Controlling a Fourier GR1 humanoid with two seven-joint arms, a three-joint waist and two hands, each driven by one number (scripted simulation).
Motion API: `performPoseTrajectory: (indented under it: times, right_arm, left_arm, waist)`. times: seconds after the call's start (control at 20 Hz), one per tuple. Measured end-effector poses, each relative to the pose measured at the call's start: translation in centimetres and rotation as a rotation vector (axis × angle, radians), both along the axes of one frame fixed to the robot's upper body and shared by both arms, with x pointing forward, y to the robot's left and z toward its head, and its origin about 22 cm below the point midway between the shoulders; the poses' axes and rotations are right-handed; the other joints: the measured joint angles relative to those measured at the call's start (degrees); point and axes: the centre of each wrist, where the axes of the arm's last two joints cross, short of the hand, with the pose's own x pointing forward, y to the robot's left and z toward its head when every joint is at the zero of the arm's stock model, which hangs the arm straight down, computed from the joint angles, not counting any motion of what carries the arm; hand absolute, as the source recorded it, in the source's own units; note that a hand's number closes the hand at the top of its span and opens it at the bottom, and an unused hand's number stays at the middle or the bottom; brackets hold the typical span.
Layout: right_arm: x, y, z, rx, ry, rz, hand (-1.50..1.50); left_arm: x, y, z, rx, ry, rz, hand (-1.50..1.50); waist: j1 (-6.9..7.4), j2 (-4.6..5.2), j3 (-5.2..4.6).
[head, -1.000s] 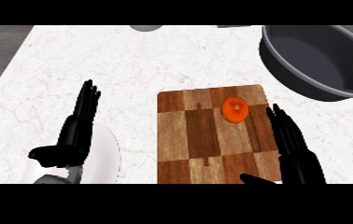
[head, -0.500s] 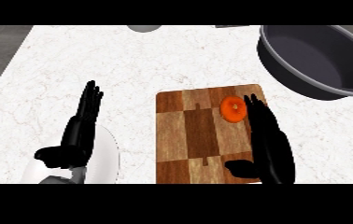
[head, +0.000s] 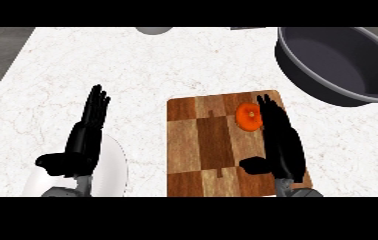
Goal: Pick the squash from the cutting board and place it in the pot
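A kitchen is showing here. A white marble-patterned counter (head: 184, 64) is filling the view from above, the sort found in a home. A checkered wooden cutting board (head: 203, 144) is lying on it, with an orange squash (head: 249, 117) sitting near the board's far right corner. A dark grey pot (head: 328, 64) is standing at the counter's far right, and a white plate (head: 114, 169) is lying at the near left.
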Motion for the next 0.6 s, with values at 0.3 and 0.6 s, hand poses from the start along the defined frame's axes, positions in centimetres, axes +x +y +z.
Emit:
performPoseTrajectory:
  times: [0.3, 0.6]
  right_arm:
    - [1.1, -0.4, -0.7, -0.003, 0.006, -0.002, -1.50]
    - [1.9, -0.1, -1.4, -0.030, -0.013, 0.013, 1.50]
  left_arm:
    - [-0.1, -0.1, -0.1, 0.003, 0.003, -0.003, 0.00]
    - [0.2, -0.3, 0.4, 0.008, 0.003, 0.001, 0.00]
  waist:
    - [0.00, -0.08, -0.05]
    - [-0.12, -0.29, -0.26]
